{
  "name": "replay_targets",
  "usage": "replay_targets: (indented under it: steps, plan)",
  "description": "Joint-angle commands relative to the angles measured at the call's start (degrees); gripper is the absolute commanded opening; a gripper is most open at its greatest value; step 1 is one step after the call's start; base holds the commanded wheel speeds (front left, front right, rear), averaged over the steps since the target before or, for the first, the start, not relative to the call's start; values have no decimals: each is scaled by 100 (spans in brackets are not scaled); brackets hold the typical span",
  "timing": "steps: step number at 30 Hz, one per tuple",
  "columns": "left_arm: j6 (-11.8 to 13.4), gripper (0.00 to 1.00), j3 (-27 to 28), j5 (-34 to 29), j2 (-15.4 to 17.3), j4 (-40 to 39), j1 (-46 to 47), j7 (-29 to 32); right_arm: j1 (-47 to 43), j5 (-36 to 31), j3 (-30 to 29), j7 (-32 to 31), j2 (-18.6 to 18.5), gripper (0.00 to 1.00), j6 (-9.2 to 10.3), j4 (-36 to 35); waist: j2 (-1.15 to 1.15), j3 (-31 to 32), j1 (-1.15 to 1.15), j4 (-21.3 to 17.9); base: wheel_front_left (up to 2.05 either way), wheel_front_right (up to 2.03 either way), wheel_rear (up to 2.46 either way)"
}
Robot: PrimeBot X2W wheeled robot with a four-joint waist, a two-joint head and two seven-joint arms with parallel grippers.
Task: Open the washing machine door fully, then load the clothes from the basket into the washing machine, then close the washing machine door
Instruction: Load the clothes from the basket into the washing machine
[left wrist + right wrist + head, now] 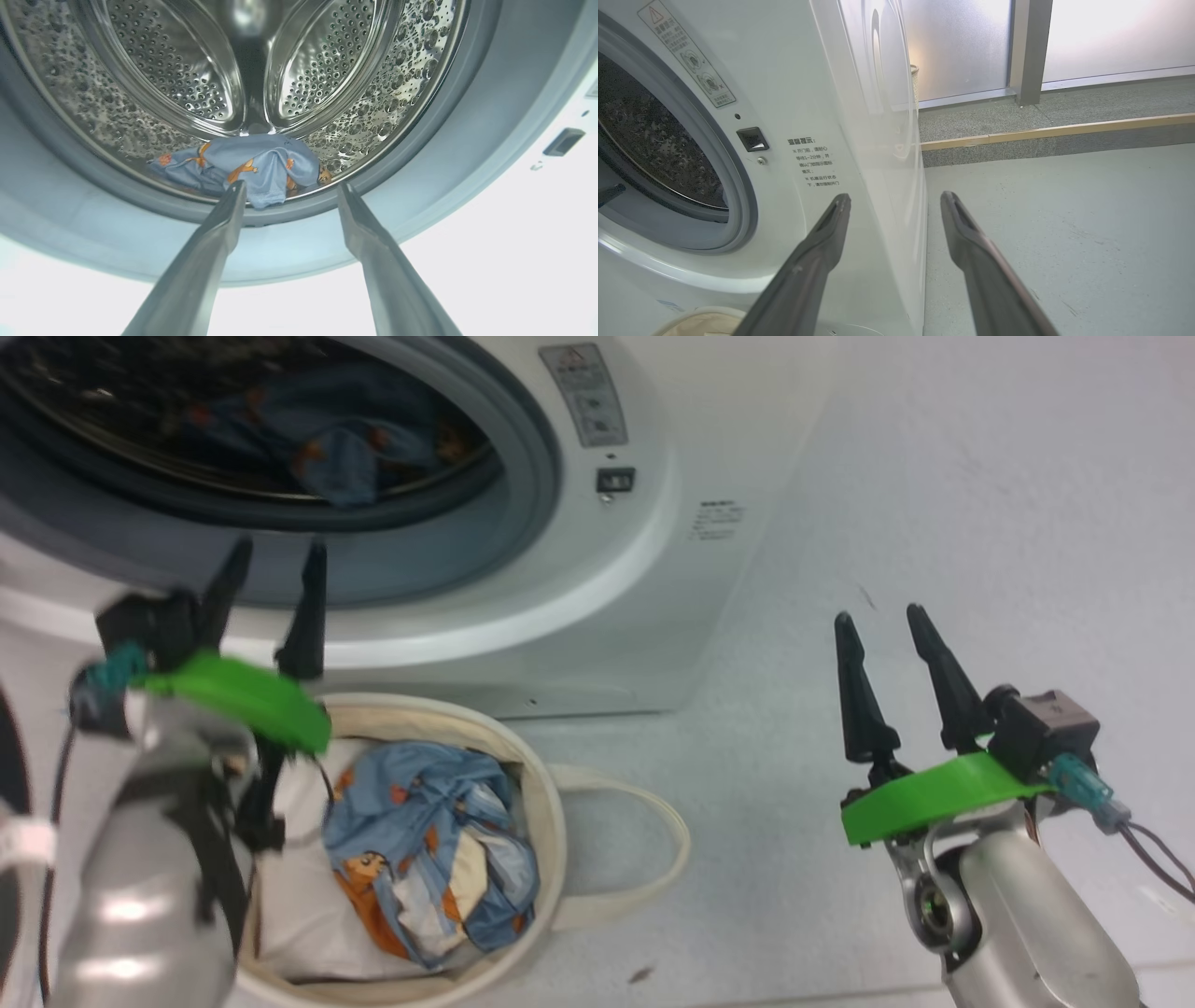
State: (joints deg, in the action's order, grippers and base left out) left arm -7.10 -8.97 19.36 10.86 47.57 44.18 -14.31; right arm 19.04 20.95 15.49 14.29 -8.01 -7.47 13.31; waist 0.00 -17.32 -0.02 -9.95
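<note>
your left fingers [303,616] stand wide apart, empty, in front of the lower rim of the washing machine's opening; your right fingers [859,691], equally wide and empty, hang over the floor [934,476]. the clothes [420,840] heaped in the basket look soft, light, floppy: pinch a raised fold on top.

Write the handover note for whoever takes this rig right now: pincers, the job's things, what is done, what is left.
Left pincer: open, empty, pointing into the drum, close to the basket.
Right pincer: open, empty, over the floor to the right of the washing machine.
Done: the machine stands open; one bear-print garment lies at the drum's front edge.
Left: more bear-print clothes sit in the basket beside a white bundle. Load them, then close the door.
</note>
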Motion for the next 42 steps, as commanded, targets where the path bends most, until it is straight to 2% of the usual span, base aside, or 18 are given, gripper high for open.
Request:
replay_targets:
  steps: [1, 4, 13, 22, 42]
  plan:
    - [-34, 100, 184, 37, 178, -451, -258, -68, -94, 42, 120, 71, -69, 100, -2, -144, 0, 337, 2, 286, 0, 0, 0]
    - [-36, 100, 154, 63, 299, -953, -904, -68, -181, 76, 136, 71, -125, 100, -2, -122, 0, 556, 2, 413, 0, 0, 0]
    - [-37, 100, 854, -89, 374, -1925, -2071, -68, -380, 80, 118, 71, -289, 100, -2, -190, 0, 1002, 2, 672, 0, 0, 0]
    - [-34, 100, 1371, -244, 267, -2175, -2523, -69, -519, 125, 190, 71, -376, 100, -2, -277, 0, 1272, 2, 717, 0, 0, 0]
    - [-38, 100, 1583, -448, 70, -2318, -2713, -69, -558, 151, 156, 71, -376, 100, -2, -141, 0, 1356, 2, 649, 0, 0, 0]
